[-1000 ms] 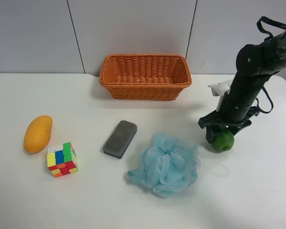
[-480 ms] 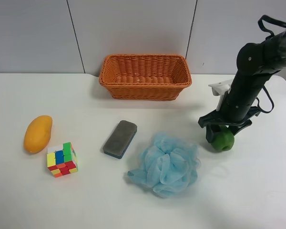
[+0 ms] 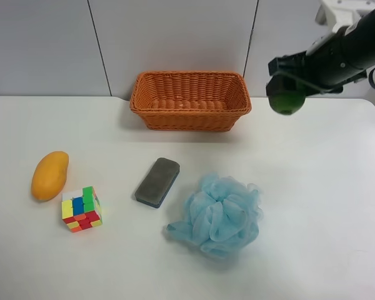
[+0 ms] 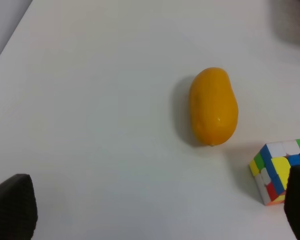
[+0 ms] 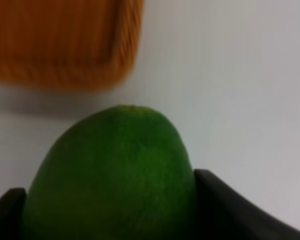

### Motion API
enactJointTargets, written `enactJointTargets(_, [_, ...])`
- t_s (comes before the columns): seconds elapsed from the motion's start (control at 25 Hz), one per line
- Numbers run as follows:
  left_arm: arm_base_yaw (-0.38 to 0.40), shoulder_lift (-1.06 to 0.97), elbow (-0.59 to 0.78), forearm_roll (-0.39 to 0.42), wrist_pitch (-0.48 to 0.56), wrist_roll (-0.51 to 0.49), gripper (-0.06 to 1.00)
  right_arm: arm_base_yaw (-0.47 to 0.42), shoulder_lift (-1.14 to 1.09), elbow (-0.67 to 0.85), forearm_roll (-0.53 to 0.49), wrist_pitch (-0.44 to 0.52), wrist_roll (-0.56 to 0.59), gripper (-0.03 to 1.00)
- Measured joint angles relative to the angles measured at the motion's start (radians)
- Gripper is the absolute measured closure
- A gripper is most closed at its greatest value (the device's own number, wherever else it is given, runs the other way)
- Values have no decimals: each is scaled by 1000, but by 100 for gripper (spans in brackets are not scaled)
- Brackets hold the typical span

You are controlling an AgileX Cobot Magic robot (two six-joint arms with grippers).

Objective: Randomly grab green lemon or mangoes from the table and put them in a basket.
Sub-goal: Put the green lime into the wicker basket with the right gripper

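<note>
1. Across the white table (image 3: 175, 275): open surface under the carry path, so a bounce and a long roll likely after any drop here.
2. At the far edge, the wicker basket (image 3: 187, 117), with nothing visible inside. Flared rim a likely deflection point if release comes too early or too far to the side.
3. Near the middle, a blue bath pouf (image 3: 220, 214), well apart from the carry line; no hazard judged.
4. Right gripper (image 3: 289, 84) aloft just beside the basket's end, not yet over it, fingers clamped on the fruit.
5. Left gripper (image 4: 155, 210) above the table, fingers wide apart with nothing between them.
6. Mango (image 3: 49, 175) lying on the table just beside a colourful cube (image 3: 81, 209), untouched, below the left gripper.
7. Green lemon (image 3: 287, 102) in the air, bulging out past the right fingertips in the wrist view. Glossy and round, so a slip plausible on a quick swing or a loosened grip.
</note>
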Motion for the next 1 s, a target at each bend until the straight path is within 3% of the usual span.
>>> enactJointTargets(0.44, [0, 0, 0, 0, 0, 0, -5, 51, 237, -17, 2, -538, -19, 33])
enactJointTargets(0.76, [0, 0, 0, 0, 0, 0, -5, 105, 487, -246, -21, -557, -19, 33])
enactJointTargets(1.0, [0, 0, 0, 0, 0, 0, -5, 116, 564, -289, -21, -556, -24, 33])
